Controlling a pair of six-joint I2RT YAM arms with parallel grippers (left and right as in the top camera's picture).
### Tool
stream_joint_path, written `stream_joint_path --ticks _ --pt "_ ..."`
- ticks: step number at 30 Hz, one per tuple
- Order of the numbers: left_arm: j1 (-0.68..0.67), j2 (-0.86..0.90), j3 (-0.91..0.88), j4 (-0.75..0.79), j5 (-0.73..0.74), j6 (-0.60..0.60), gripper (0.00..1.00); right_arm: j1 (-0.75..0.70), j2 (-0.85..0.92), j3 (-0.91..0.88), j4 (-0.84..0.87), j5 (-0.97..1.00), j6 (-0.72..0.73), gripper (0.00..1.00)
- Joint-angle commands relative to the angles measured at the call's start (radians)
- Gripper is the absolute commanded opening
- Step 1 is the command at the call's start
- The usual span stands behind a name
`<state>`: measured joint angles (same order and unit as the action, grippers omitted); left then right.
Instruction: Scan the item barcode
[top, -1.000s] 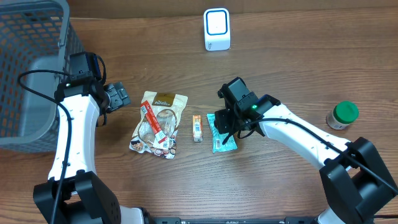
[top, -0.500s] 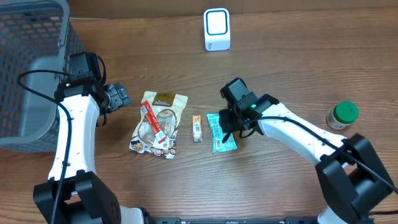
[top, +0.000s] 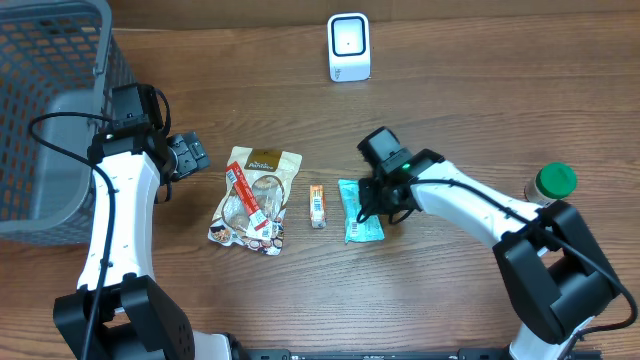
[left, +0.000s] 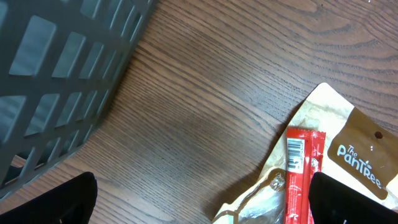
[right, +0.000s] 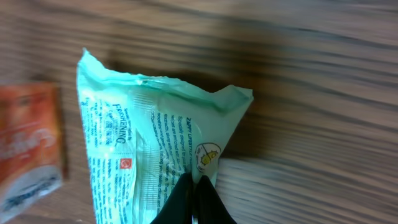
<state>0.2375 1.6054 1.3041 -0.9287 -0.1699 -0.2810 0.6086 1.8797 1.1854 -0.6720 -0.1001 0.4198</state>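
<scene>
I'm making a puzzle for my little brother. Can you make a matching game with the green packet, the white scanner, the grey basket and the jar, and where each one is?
Things:
1. green packet
2. white scanner
3. grey basket
4. jar

Places:
A. at the far left
B. at the back, in the middle
C. pinched in the right gripper
D. at the far right

Pairs: 1-C, 2-B, 3-A, 4-D

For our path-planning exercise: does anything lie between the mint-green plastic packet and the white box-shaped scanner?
Nothing visible does. The right pincer is shut on the mint-green plastic packet, and only bare wooden table lies between it and the white box-shaped scanner.
</scene>
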Motion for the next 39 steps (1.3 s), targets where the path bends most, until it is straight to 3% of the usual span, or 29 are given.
stream_joint_path --ticks 1,9,11,14,17,24,27,29,39 --pt "-0.002 -0.008 0.006 -0.002 -0.013 0.011 1.0 -0.098 0.002 -0.002 -0.035 0.017 0.03 0.04" --pt "-0.002 -0.008 0.006 -0.002 -0.013 0.011 1.0 -0.217 -0.004 0.001 -0.071 0.002 -0.007 0.04" --pt "-0.002 -0.008 0.006 -0.002 -0.013 0.011 1.0 -0.228 -0.007 0.006 -0.068 -0.024 -0.062 0.1" --pt "-0.002 -0.008 0.006 -0.002 -0.013 0.011 1.0 -0.237 -0.008 0.038 -0.095 -0.032 -0.092 0.29" --pt "-0.002 -0.008 0.006 -0.002 -0.013 0.011 1.0 -0.24 -0.008 0.088 -0.146 -0.032 -0.096 0.35" --pt "-0.002 -0.008 0.006 -0.002 -0.013 0.011 1.0 -0.238 -0.008 0.171 -0.253 -0.178 -0.126 0.27" --pt "-0.002 -0.008 0.006 -0.002 -0.013 0.011 1.0 -0.237 -0.007 0.15 -0.249 -0.287 -0.126 0.17" --pt "-0.002 -0.008 0.006 -0.002 -0.013 0.011 1.0 -0.236 -0.007 0.129 -0.242 -0.317 -0.125 0.04" --pt "-0.002 -0.008 0.006 -0.002 -0.013 0.011 1.0 -0.225 -0.005 -0.048 -0.019 -0.42 -0.085 0.04"
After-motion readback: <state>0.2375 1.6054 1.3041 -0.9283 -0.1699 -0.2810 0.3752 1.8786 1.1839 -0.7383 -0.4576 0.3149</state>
